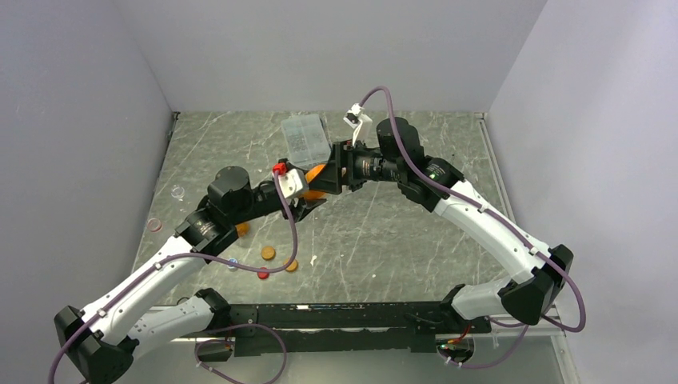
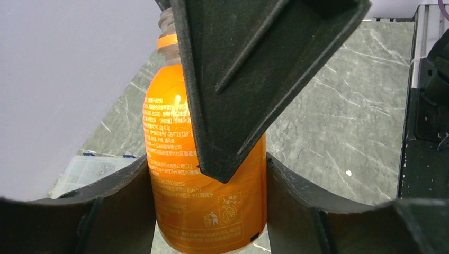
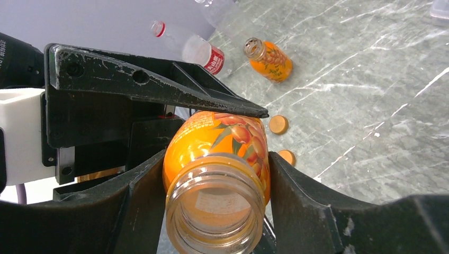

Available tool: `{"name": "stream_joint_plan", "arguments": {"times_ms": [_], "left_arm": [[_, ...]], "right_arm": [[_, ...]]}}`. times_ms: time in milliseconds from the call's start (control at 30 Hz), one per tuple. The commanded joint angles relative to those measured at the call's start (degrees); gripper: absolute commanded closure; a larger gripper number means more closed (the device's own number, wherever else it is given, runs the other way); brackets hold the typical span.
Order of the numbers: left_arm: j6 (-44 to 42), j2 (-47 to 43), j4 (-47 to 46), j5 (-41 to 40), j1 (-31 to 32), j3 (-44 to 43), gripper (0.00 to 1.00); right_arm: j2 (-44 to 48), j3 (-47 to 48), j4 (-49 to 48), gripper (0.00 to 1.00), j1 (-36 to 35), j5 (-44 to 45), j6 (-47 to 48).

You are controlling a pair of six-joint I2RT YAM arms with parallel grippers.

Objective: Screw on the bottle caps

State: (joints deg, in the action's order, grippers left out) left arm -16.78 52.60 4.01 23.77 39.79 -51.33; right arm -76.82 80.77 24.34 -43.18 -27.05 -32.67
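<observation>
An orange bottle (image 1: 317, 178) with no cap on is held in the air between both grippers, above the middle of the table. My left gripper (image 1: 310, 198) is shut on its body (image 2: 169, 132). My right gripper (image 1: 329, 178) is shut on it near the neck, and the open mouth (image 3: 214, 211) faces the right wrist camera. A right finger (image 2: 238, 79) crosses in front of the bottle in the left wrist view. Two orange caps (image 1: 268, 253) (image 1: 292, 265) and a red cap (image 1: 263, 274) lie on the table near the left arm.
A second orange bottle (image 3: 270, 61) and a clear bottle with a red label (image 3: 198, 47) stand on the table, both uncapped. A clear compartment box (image 1: 305, 138) sits at the back. Clear bottles stand at the far left. Grey walls enclose three sides.
</observation>
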Motion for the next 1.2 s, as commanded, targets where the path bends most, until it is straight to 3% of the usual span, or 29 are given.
{"name": "stream_joint_plan", "arguments": {"times_ms": [0,133,200,400,567,667,900,1167], "left_arm": [[2.98,0.32,-3.57,-1.00,0.19,-0.61,0.53],[5.87,-0.61,-2.48,-5.99,0.11,-0.25,0.54],[6.81,-1.33,-1.57,-9.51,0.11,0.12,0.54],[10.45,-1.98,4.19,-16.81,-2.24,-1.80,0.55],[15.42,-3.33,5.59,-11.79,-10.93,-2.65,0.55],[16.41,-4.02,7.35,-10.83,-14.20,-4.17,0.56],[19.37,-3.88,10.94,-13.94,-16.67,-10.80,0.56],[20.00,-3.67,11.59,-17.55,-16.76,-15.62,0.56]], "right_arm": [[0.81,2.40,-1.65,0.38,-0.77,2.35,-0.49],[3.40,2.15,-0.71,0.06,-0.77,7.63,0.23],[5.68,1.88,0.43,0.01,-0.72,12.33,1.05],[13.97,-2.97,2.76,0.00,-0.65,25.71,2.11],[15.95,-9.54,4.00,0.00,-1.92,32.42,3.46],[14.33,-15.20,1.22,0.01,-6.98,37.81,4.06],[1.52,-23.00,-10.65,0.17,-18.76,39.67,5.90],[-19.18,-17.76,-16.33,0.25,-27.32,40.50,7.59]]}}
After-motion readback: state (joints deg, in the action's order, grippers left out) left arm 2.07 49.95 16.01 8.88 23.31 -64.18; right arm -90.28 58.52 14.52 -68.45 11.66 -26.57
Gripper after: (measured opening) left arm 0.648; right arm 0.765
